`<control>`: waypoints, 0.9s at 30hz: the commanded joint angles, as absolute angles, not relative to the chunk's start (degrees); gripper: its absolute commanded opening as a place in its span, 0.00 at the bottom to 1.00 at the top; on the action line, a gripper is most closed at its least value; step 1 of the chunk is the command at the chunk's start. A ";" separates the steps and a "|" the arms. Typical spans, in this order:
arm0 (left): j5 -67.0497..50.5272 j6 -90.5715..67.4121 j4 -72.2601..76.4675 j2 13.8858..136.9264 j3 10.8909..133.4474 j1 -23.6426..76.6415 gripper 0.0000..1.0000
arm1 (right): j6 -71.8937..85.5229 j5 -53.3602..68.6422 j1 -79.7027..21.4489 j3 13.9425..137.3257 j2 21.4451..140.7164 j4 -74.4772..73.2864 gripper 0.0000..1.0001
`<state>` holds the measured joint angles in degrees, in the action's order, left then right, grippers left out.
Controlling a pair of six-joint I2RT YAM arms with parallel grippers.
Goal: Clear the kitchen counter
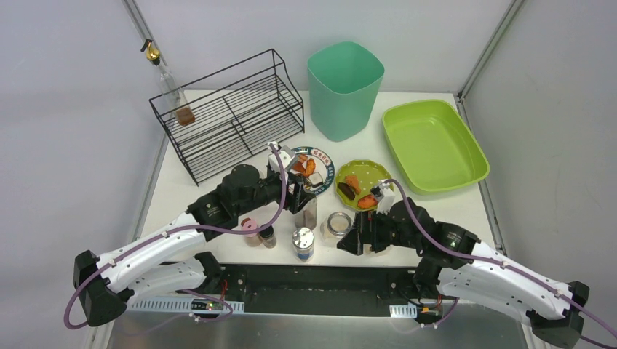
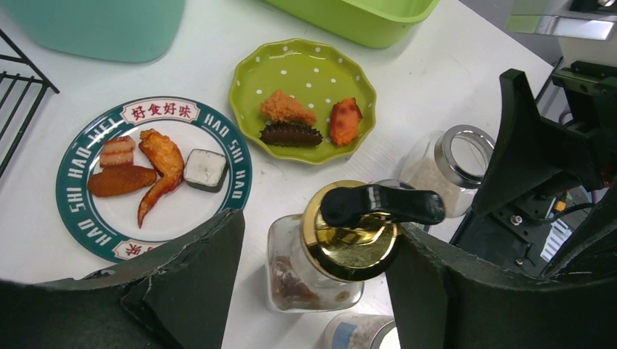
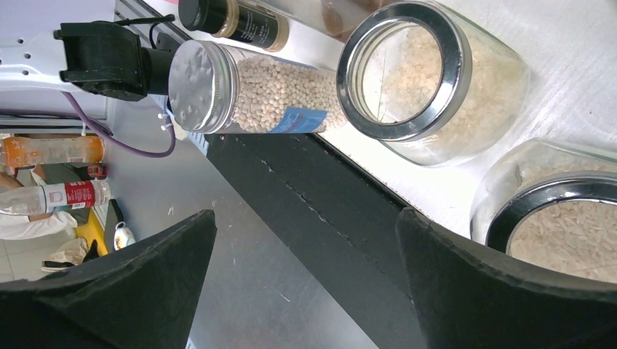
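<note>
The white kitchen counter (image 1: 436, 207) holds plates, jars and bottles. My left gripper (image 1: 305, 200) is open and straddles a square glass bottle (image 2: 342, 240) with a gold cap and black pump, also in the top view (image 1: 308, 212). In the left wrist view (image 2: 316, 222) its right finger is at the cap and its left finger stands apart. My right gripper (image 1: 351, 240) is open and empty at the front edge, beside a metal-rimmed glass jar (image 1: 337, 225). In the right wrist view (image 3: 305, 214) only the black table edge lies between its fingers.
A food plate (image 1: 313, 167) and a green dotted plate (image 1: 360, 185) sit mid-counter. A bead jar (image 1: 303, 243) and two spice bottles (image 1: 251, 233) stand at the front. A black wire rack (image 1: 233, 116), teal bin (image 1: 343, 87) and lime tray (image 1: 433, 145) stand behind.
</note>
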<state>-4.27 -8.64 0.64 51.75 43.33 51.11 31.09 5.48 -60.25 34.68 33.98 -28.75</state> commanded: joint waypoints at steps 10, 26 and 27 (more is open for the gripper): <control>-5.14 -9.60 6.50 52.29 42.08 52.04 0.36 | 32.19 6.35 -60.45 35.10 33.77 -27.39 0.99; -5.06 -3.95 1.50 54.38 51.43 52.00 0.00 | 32.61 5.97 -60.42 34.18 32.92 -27.06 0.99; -5.43 -3.70 0.46 54.84 53.11 51.98 0.00 | 32.62 6.06 -60.53 34.24 32.91 -27.07 0.99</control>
<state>-4.25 -6.48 0.80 54.17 45.67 51.79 32.16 5.58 -60.25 34.04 33.52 -28.73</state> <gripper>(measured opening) 0.391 0.990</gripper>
